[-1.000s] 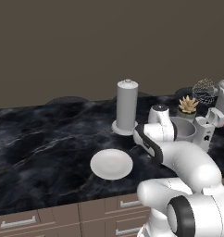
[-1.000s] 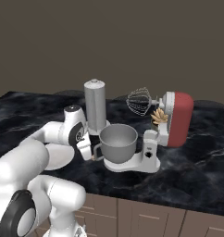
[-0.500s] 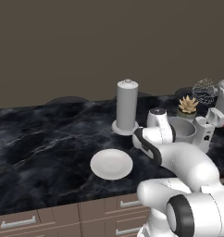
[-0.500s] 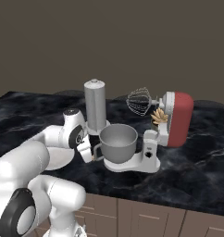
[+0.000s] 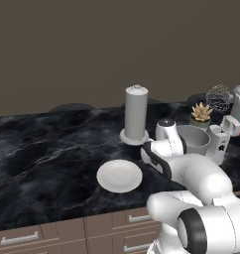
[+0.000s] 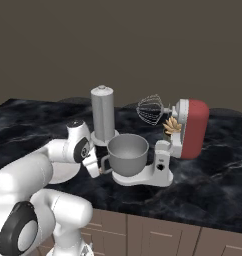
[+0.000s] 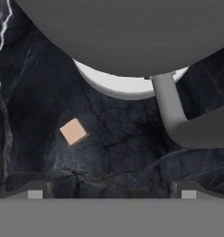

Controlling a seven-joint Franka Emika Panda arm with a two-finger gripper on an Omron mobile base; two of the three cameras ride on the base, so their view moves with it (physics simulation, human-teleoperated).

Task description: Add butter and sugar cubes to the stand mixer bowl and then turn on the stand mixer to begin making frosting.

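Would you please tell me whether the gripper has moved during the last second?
Yes. In the right base view the gripper has shifted only slightly, still next to the stand mixer bowl handle.

Rendered kitchen, worktop run against a plain dark wall.
Black marble counter (image 5: 47, 149) with handled drawer fronts (image 5: 23, 239) under its front edge; stand mixer (image 6: 185, 135), grey canister (image 5: 136, 114) and white plate (image 5: 119, 175) on it, small plant (image 5: 201, 112) near the back edge.
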